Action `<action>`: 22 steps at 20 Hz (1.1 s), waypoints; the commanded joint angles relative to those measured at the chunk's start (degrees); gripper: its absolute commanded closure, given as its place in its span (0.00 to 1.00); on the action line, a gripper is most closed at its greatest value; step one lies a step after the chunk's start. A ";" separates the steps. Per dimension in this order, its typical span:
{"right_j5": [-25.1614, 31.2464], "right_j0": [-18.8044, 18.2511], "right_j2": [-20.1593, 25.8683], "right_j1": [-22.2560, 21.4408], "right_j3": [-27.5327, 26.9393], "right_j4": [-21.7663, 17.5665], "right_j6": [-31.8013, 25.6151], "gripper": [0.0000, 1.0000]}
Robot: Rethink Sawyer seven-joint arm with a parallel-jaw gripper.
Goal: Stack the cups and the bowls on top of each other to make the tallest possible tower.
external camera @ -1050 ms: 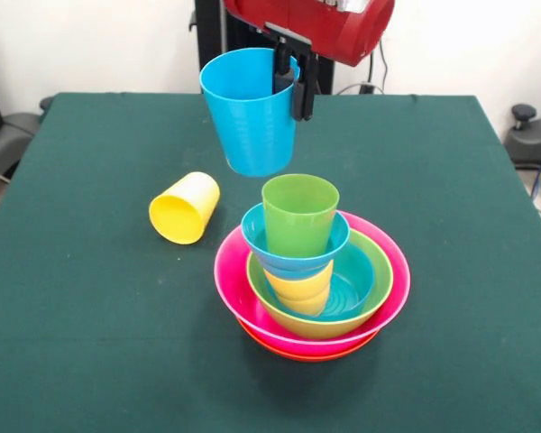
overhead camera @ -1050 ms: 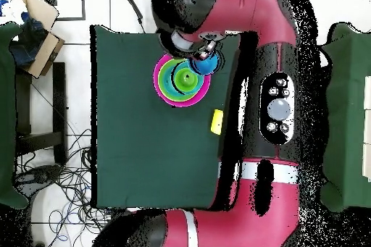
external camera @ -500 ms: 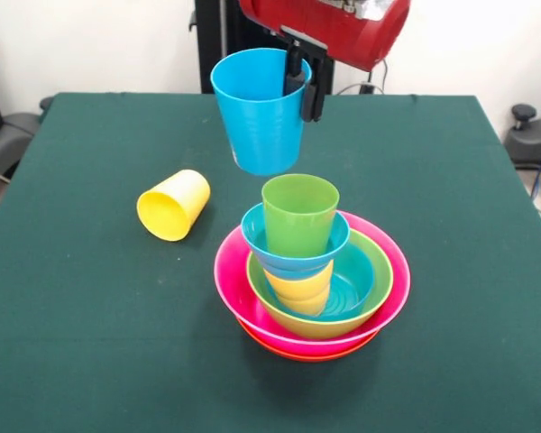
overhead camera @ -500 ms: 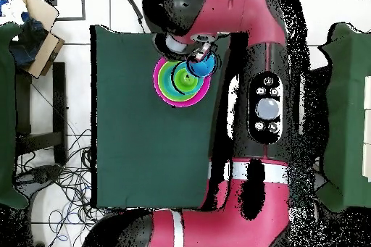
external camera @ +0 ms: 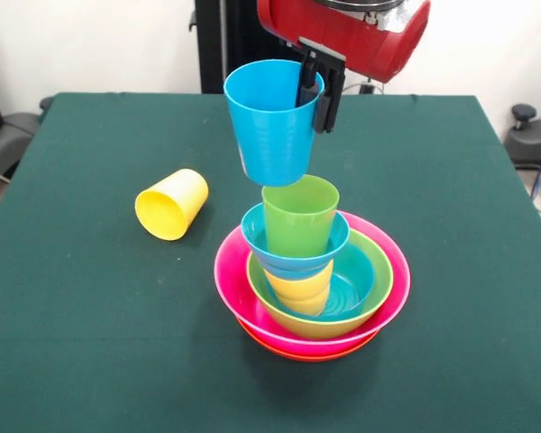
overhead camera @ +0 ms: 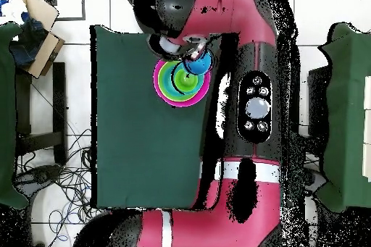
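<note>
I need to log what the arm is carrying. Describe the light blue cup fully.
The light blue cup is a glossy plastic tumbler that tapers toward its base, with faint rings round its wall. It hangs in the air, mouth up and slightly tilted, held by the gripper, which is shut on its rim: one finger inside the wall, one outside. Its base sits just above the green cup that tops the tower, offset toward the yellow cup's side; whether they touch cannot be told.

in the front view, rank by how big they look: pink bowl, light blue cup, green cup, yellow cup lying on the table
1. pink bowl, clearly widest.
2. light blue cup, held in the gripper.
3. green cup and yellow cup: these look alike, and the yellow one lies on its side, so no ranking.
</note>
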 commanded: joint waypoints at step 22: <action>-8.17 5.25 -4.87 2.96 5.77 3.65 12.43 1.00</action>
